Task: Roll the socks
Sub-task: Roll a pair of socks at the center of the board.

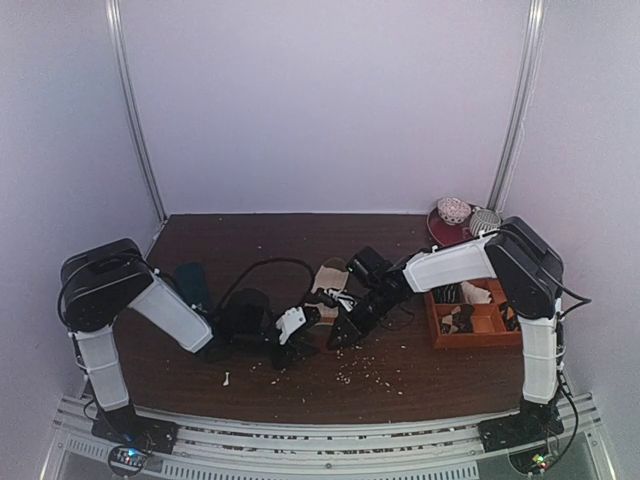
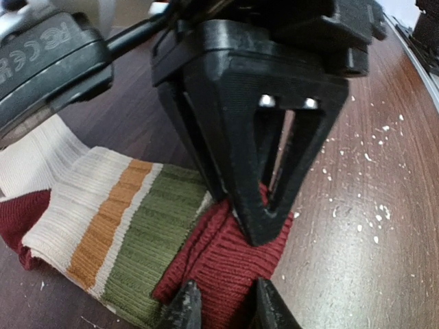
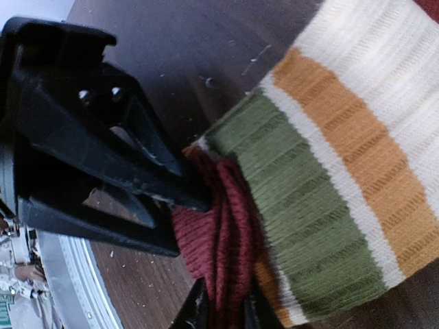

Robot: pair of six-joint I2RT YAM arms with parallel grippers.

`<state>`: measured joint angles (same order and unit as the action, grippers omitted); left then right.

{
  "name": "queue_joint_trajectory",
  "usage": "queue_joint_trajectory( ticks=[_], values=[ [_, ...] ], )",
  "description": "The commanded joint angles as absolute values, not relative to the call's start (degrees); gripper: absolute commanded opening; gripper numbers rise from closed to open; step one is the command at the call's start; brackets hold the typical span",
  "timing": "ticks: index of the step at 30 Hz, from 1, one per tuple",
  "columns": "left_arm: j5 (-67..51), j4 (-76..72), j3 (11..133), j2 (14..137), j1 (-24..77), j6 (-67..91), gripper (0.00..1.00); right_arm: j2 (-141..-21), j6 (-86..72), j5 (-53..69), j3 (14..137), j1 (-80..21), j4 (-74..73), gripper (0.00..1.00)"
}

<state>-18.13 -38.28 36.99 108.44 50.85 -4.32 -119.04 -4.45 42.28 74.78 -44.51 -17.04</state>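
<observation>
The socks (image 2: 130, 226) lie flat on the brown table, cream with orange and olive-green stripes and a dark red end (image 2: 223, 264). In the top view the socks (image 1: 331, 274) show between the two arms at mid-table. My left gripper (image 2: 227, 312) has its fingertips on either side of the dark red end, pressed into the knit. My right gripper (image 3: 225, 314) pinches a bunched fold of the same dark red end (image 3: 226, 233). The two grippers meet tip to tip: the right one's fingers (image 2: 267, 171) bear down on the red knit just ahead of the left's.
An orange-brown tray (image 1: 437, 322) with small items stands at the right. Two patterned bowls rest at the back right corner. A dark sock (image 1: 192, 283) lies by the left arm. Pale crumbs (image 1: 360, 376) dot the table's front.
</observation>
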Motion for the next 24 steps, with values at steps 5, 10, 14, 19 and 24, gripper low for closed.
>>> queue_joint_trajectory(
  ticks=[5, 10, 14, 19, 24],
  values=[
    [-16.50, -24.66, 34.83, 112.59, 50.19, 1.50, 0.12, -112.10, -2.82, 36.69, 69.47, -43.79, -10.17, 0.25],
    [-18.92, -21.68, 35.17, 113.59, 49.86, 3.35, 0.10, -97.41, 4.87, 27.10, 53.72, -44.56, 10.32, 0.31],
    [-22.37, -21.26, 34.88, 114.53, 49.71, 4.71, 0.09, -90.48, 19.26, 25.42, 41.17, -48.14, 24.18, 0.38],
    [-23.58, -20.63, 35.22, 115.71, 49.60, 5.17, 0.09, -92.57, 33.25, 20.14, 41.88, -53.68, 23.77, 0.44],
    [-23.82, -20.37, 35.52, 116.30, 49.44, 5.23, 0.08, -97.67, 39.59, 16.79, 45.33, -55.96, 23.36, 0.43]
  ],
)
